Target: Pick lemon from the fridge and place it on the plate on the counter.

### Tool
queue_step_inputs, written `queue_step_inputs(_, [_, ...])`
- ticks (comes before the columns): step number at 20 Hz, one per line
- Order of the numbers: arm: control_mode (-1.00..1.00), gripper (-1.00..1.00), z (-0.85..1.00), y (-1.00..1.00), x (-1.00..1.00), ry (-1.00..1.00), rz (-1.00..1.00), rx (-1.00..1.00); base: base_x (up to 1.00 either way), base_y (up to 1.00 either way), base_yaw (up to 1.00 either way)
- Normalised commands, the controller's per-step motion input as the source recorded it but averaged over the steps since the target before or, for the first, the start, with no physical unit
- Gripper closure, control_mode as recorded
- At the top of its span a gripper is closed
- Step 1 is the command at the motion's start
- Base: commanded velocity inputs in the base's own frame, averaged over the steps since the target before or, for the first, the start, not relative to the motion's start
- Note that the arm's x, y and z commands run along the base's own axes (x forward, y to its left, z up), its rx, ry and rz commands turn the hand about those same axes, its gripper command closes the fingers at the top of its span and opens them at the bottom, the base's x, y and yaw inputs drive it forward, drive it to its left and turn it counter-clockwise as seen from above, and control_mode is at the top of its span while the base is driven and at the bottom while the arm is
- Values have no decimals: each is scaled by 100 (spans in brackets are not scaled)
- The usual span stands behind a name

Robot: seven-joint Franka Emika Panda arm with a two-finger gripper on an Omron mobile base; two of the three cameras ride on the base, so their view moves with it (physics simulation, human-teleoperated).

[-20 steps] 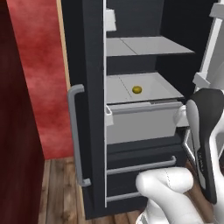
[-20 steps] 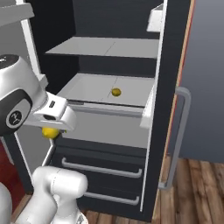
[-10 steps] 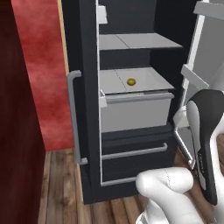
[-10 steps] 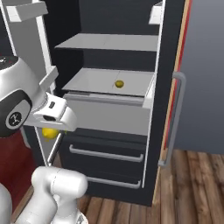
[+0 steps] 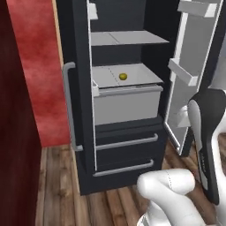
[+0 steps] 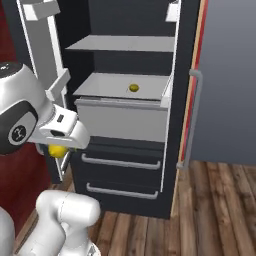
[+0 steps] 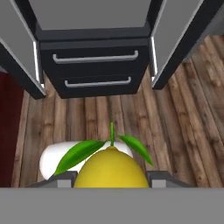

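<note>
Fridge [image 5: 84,132]: tall black cabinet, door swung open, curved grey bar handle [image 5: 68,106] on the neighbouring panel. Inside, light grey shelves and a pale drawer [image 5: 126,103]; two dark drawers with bar pulls below.

Red wall panel [image 5: 37,66]: beside the fridge, on the left in the left base view.

Wood plank floor [image 7: 175,113]: runs under the fridge front and beneath the hand.

Robot arm [image 6: 30,120]: white with dark joints, raised in front of the open fridge and outside the cabinet.

Tool [image 7: 111,177]: jaws spread wide around the lemon, one finger showing at either side of the fruit in the hand view.

Lemon [image 7: 111,168]: bright yellow, green leaves at the stem, held between the jaws; in the right base view it shows as a yellow spot [image 6: 57,150] under the hand, low and left of the drawer front.

Small mustard-yellow ball [image 5: 123,77]: resting on the shelf above the drawer, well apart from the hand; not the task fruit.

Key relation: the lemon sits in the tool already, stem end pointing toward the fridge. Neither plate nor counter is in sight, so the carry probably leads away from the fridge.
</note>
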Motion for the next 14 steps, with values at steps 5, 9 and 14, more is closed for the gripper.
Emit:
queue_step_inputs(5, [100,100,0,0,0,0,0,0,-26,-40,-48])
queue_step_inputs(9, [100,100,0,0,0,0,0,0,0,-35,-70])
queue_step_inputs(14, [100,100,0,0,0,0,0,0,0,-21,-74])
